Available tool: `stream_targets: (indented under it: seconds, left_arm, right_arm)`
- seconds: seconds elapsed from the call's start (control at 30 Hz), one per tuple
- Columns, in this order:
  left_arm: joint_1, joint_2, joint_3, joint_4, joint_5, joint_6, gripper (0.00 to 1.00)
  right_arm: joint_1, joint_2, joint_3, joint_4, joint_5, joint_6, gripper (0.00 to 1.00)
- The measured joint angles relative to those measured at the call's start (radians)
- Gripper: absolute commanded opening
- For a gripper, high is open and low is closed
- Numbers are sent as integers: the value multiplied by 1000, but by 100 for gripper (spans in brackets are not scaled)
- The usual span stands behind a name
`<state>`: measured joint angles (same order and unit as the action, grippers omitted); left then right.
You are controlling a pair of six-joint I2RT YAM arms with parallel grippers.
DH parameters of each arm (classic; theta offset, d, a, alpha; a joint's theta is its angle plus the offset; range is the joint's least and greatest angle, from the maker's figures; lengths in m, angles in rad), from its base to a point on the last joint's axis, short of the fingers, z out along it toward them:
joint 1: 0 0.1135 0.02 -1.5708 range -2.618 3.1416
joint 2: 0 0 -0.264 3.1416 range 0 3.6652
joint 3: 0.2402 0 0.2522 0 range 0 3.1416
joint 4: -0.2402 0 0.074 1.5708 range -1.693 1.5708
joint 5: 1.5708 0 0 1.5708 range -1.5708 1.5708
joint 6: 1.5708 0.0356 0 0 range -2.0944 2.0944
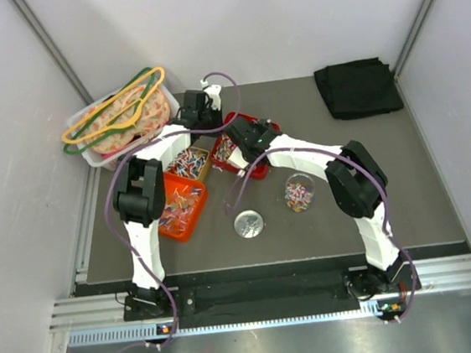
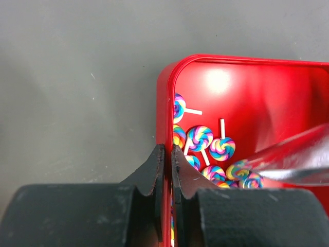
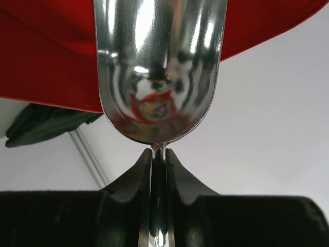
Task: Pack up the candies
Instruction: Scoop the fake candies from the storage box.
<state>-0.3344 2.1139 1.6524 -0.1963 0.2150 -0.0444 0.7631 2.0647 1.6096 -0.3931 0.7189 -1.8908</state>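
left fingers point(image 2: 153, 172) pinch red tray point(image 2: 164, 92) wall, candies point(image 2: 199, 137) just inside; right fingers point(image 3: 140, 177) clamp scoop point(image 3: 159, 67) handle

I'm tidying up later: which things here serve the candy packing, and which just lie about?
For the job: candies, red tray, metal scoop, jar, jar lid, orange tray, tan tray.
Lying about: bin with hangers, black cloth.

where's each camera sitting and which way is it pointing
top external: above, behind the bases, facing down at the table; left arm, right arm show
left wrist: looks down into the red tray of candies; left gripper pinches its wall
right wrist: looks along the metal scoop; right gripper clamps its handle
shared: both wrist views show tray, scoop
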Motion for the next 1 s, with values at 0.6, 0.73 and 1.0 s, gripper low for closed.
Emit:
stream_targets:
  seconds: [0.6,0.73,1.0]
  left_arm:
    - [-9,23,0,-53,-56,14,0]
    - [-9,23,0,-54,-58,14,0]
    - [-10,23,0,-56,-56,22,0]
  right_arm:
    - [16,74,102,-170,-116,318,0]
    - [16,74,101,-172,-125,327,0]
    - [8,27,33,-117,-183,230,0]
